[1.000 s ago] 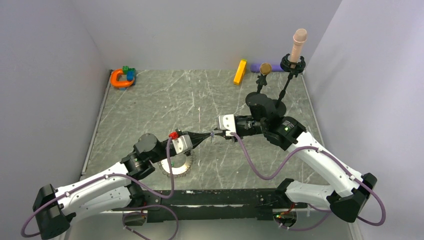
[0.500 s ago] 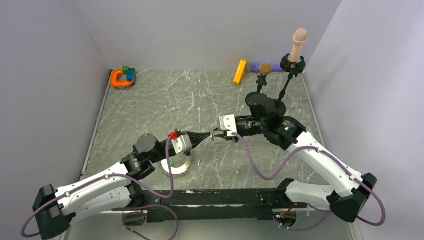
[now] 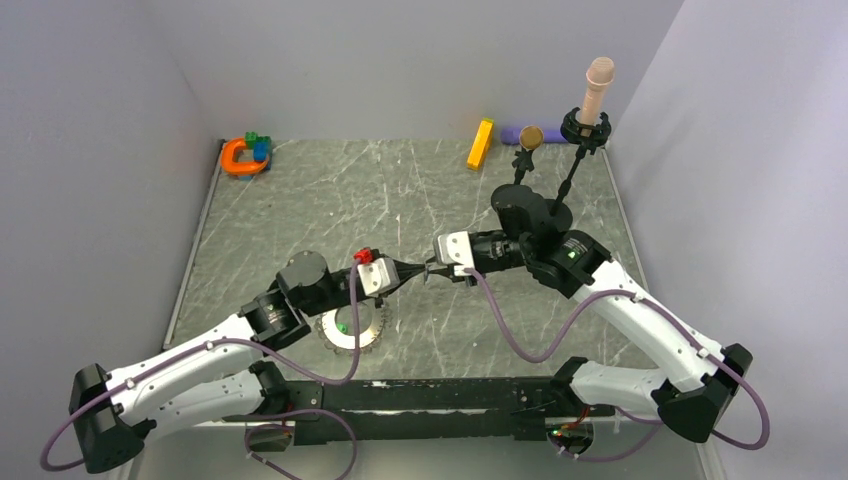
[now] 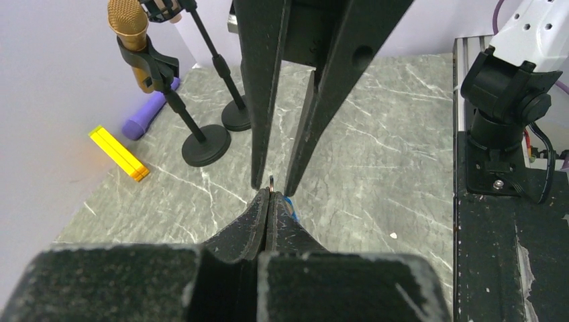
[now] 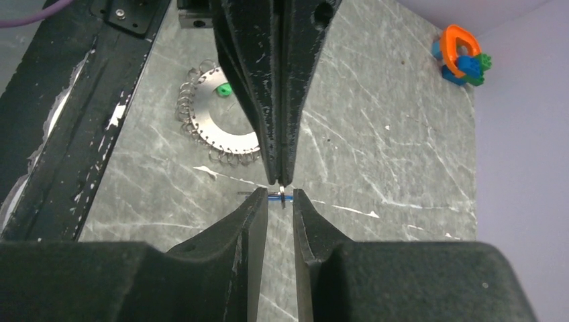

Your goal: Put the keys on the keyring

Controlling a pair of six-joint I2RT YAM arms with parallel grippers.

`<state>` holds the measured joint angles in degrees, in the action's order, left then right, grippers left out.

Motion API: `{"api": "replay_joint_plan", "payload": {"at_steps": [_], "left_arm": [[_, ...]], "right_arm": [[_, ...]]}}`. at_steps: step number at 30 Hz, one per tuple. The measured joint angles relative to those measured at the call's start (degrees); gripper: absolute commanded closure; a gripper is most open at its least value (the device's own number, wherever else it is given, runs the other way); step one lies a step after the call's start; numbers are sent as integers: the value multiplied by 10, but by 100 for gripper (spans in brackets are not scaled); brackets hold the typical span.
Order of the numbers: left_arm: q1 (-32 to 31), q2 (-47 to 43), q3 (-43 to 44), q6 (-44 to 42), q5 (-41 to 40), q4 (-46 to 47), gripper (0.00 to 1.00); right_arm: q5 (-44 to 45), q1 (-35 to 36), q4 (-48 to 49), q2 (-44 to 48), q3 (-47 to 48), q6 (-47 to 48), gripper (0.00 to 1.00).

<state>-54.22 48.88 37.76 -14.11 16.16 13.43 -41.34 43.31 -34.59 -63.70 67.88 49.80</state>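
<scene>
**A:** Since a second ago the left arm has pushed forward and to the right. That leaves the large flat silvery toothed keyring (image 3: pixel 368 322) more exposed on the grey marbled table (image 3: pixel 300 210) under its wrist.

**B:** And the grippers?

**A:** The left gripper (image 4: pixel 268 196) is pinched fully closed on a tiny blue-headed key (image 5: pixel 274 196), held in the air apart from the ring. The right gripper (image 5: pixel 279 200) has its jaws a little apart, straddling that tip. I can't see them clamping anything.

**B:** A handover, then?

**A:** Probably a mid-air regrasp. A small green-headed key (image 5: pixel 223 88) already sits at the ring's inner edge. The blue one isn't on the ring yet.
</scene>
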Motion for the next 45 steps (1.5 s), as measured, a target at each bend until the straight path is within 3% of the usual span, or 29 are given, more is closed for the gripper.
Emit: {"api": "replay_joint_plan", "payload": {"at_steps": [5,20,24,27,30,31,34,37,39,41,43,45], "left_arm": [[0,14,37,0,0,-56,100],[0,61,119,-1,-2,-179,100],[0,67,128,-2,-2,-194,100],[-1,72,135,-2,-2,-206,100],[-2,76,138,-2,-1,-215,100],[-2,76,138,-2,-1,-216,97],[-2,75,138,2,-6,-215,58],[1,59,123,15,-19,-193,34],[9,26,88,28,-27,-158,28],[22,-23,41,43,-30,-121,28],[39,-72,-7,61,-30,-82,32],[59,-114,-56,76,-25,-35,42]], "right_arm": [[-3,0,-19,-8,0,14,85],[2,-1,-39,-12,0,23,82],[2,-1,-40,-12,0,23,86],[4,-1,-40,-12,0,23,100],[6,-1,-41,-14,0,23,100],[6,-1,-41,-14,0,22,100],[7,-1,-39,-15,0,12,100],[3,1,-30,-14,0,-5,100],[2,3,-18,-10,-3,-18,100],[-1,3,-2,2,-11,-31,100],[-8,2,16,21,-26,-45,100],[-14,2,41,43,-45,-57,100]]}}
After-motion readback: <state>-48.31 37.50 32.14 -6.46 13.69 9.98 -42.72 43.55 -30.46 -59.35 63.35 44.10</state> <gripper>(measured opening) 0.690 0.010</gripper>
